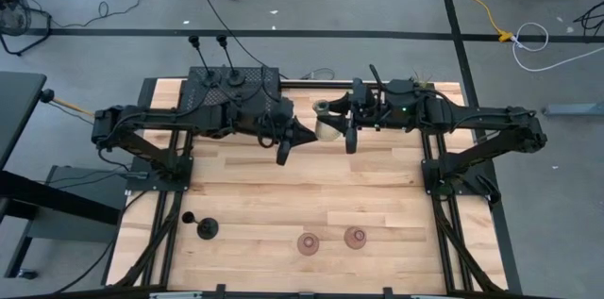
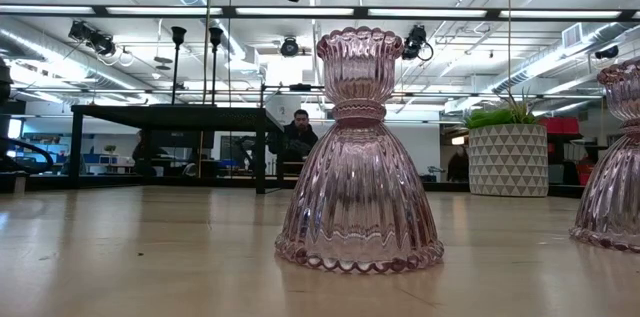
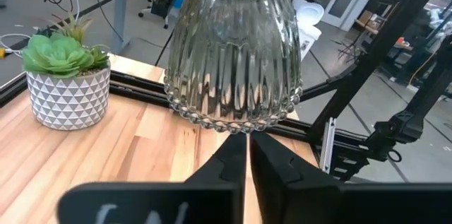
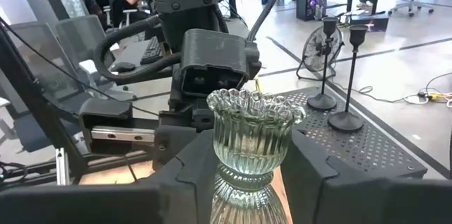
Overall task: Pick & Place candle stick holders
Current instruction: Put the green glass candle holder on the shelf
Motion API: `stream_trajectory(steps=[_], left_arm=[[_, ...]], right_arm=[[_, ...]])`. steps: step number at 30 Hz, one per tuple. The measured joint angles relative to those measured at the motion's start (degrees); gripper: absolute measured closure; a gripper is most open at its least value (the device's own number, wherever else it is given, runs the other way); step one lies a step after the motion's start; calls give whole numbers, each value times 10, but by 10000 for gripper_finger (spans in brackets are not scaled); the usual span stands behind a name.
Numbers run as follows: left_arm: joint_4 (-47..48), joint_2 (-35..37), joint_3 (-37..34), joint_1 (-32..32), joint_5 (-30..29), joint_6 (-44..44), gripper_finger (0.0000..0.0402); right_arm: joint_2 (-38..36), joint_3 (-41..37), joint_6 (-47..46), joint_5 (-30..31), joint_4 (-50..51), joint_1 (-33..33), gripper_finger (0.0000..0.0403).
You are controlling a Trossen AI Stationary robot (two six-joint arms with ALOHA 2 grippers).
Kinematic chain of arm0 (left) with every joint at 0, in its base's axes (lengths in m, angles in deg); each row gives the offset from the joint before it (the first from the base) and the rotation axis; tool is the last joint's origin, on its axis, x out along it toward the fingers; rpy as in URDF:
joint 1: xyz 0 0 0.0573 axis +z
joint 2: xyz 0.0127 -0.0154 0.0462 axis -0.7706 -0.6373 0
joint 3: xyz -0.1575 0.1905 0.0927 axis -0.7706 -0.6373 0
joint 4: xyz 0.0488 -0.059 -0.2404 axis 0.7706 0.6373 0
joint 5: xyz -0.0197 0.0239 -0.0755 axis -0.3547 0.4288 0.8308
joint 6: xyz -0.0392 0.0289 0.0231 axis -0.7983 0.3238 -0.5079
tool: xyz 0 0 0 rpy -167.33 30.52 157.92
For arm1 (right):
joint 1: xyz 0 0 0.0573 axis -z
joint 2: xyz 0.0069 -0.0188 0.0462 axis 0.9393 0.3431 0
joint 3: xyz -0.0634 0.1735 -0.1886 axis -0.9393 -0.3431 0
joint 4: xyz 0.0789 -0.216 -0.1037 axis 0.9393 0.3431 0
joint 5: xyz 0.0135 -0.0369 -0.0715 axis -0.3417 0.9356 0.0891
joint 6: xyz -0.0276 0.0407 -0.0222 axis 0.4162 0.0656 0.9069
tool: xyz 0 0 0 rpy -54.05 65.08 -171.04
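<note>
A pale green glass candle stick holder (image 4: 251,136) hangs upright above the table's far middle (image 1: 327,127), between the fingers of my right gripper (image 4: 251,164). My left gripper (image 3: 247,150) is shut, its tips just under the holder's beaded base rim (image 3: 236,121). Two pinkish glass holders (image 1: 309,242) (image 1: 355,237) stand on their bases near the front edge. One black holder (image 1: 203,229) stands on its base at the front left. Two black holders (image 4: 325,61) (image 4: 351,75) stand on the black mesh box (image 1: 231,82). My right gripper holds the pale green holder at its narrow waist (image 4: 248,176), under the fluted cup, one finger (image 4: 191,171) on each side. The fingers come nearly level from the table's right. The holder is upright and lifted clear. My left gripper's shut tips meet the base rim; whether they touch, I cannot tell.
A green plant in a white patterned pot (image 3: 67,86) stands at the table's far right. The mesh box fills the far left corner. Bare wood (image 1: 311,191) lies between the arms and the front holders. A person (image 2: 297,137) sits in the room beyond.
</note>
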Motion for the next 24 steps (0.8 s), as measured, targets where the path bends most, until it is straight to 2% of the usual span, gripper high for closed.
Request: stream_trajectory(steps=[4, 15, 19, 24], left_arm=[[1, 0, 0, 3, 0, 4, 339], [3, 8, 1, 16, 8, -1, 200], [5, 16, 1, 23, 9, -5, 174], [7, 17, 1, 30, 3, -2, 166]], right_arm=[[0, 0, 1, 2, 8, 0, 281], [1, 0, 4, 2, 9, 0, 283], [1, 0, 5, 5, 6, 0, 284], [1, 0, 8, 6, 9, 0, 284]])
